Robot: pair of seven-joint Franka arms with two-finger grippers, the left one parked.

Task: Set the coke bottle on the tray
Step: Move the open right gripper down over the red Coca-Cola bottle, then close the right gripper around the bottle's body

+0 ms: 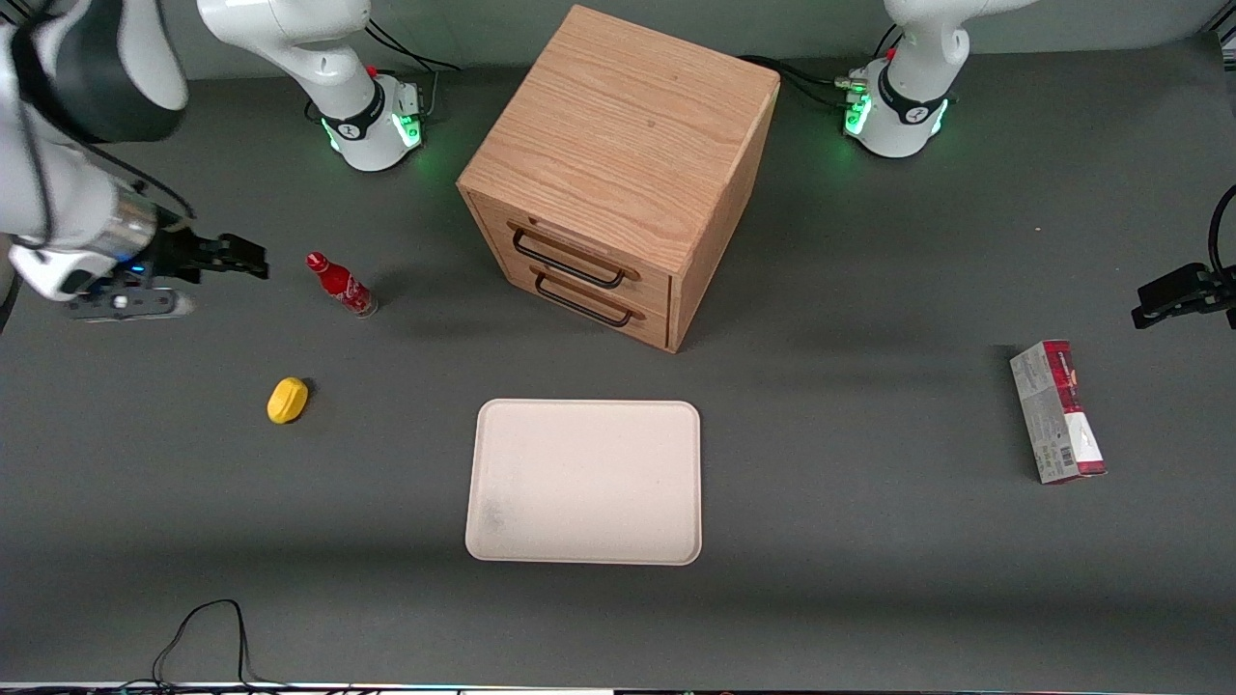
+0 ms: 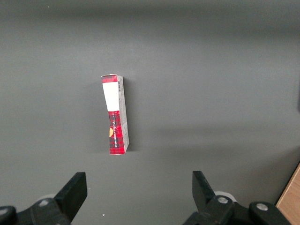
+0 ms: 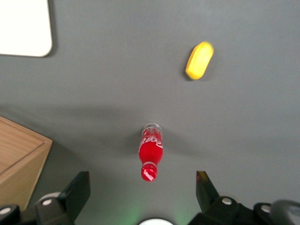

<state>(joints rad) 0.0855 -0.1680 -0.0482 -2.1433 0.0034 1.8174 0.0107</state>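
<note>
My gripper (image 1: 253, 257) hung above the table toward the working arm's end, well apart from the wooden drawer cabinet (image 1: 618, 174), and its two fingers (image 3: 77, 192) were spread wide with nothing between them. One coke bottle (image 1: 341, 286) stood upright on the dark table (image 1: 869, 579), beside the cabinet on my end and near my fingertips but not touching them; from my wrist it sat centred between the fingers (image 3: 151, 157). One tray (image 1: 584, 480) lay flat and bare in front of the cabinet, nearer the front camera. One yellow lemon-shaped object (image 1: 288, 400) lay nearer that camera than the cabinet, toward my end and apart from the bottle. One red-and-grey carton (image 1: 1057, 412) lay on its side toward the parked arm's end, well apart from the cabinet. The cabinet showed two drawers, each with one dark handle (image 1: 568, 265).
</note>
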